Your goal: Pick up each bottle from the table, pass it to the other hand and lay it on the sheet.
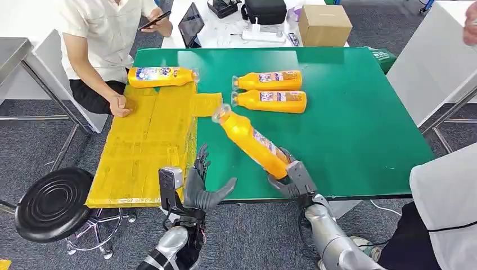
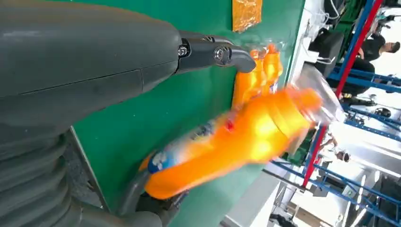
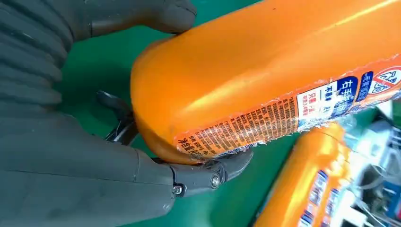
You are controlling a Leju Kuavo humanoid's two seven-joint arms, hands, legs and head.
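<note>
Orange bottle (image 1: 251, 140) in right hand (image 1: 292, 177).

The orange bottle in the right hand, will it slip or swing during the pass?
The held bottle is gripped by the right hand at its base only, so it may swing. Its glossy plastic film probably feels slippery. It looks full, likely heavy.

The right hand (image 1: 292, 174) holds an orange bottle (image 1: 250, 140) by its bottom, tilted over the green table (image 1: 360, 112). The left hand (image 1: 203, 188) is spread wide beside the yellow sheet (image 1: 146, 146).
</note>
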